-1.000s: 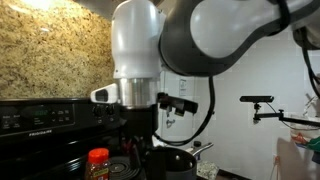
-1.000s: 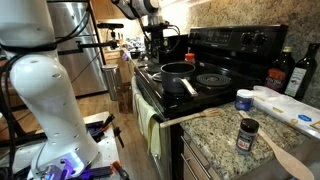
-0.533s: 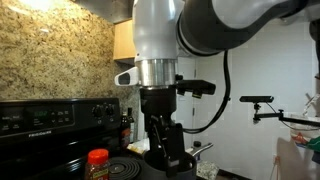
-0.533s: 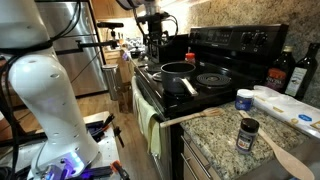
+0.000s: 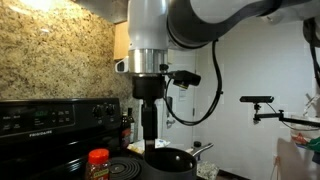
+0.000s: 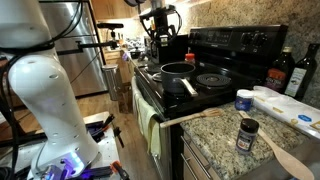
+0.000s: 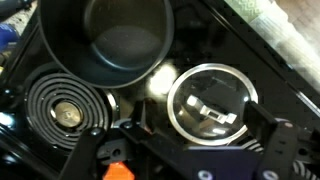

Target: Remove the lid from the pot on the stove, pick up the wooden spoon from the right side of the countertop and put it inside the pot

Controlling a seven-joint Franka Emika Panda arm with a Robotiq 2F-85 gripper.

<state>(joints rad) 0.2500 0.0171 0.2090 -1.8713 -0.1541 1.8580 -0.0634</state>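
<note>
Glass round lid (image 7: 210, 105), metal-rimmed, lies right of centre on the black stove (image 6: 240, 45) beside the uncovered wide dark pot (image 7: 125, 40); gripper (image 7: 187, 160) spread, empty; long tan wooden spoon (image 6: 290, 158), lower right on the granite countertop (image 6: 215, 130), awaits pickup.

A spice jar (image 6: 247, 134) stands near two dark bottles (image 6: 281, 72).

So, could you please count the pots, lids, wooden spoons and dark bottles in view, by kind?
Wide dark grey pot: 1
Round clear glass lid: 1
Light tan wooden spoon: 1
Tall dark bottles: 2
Total: 5
</note>
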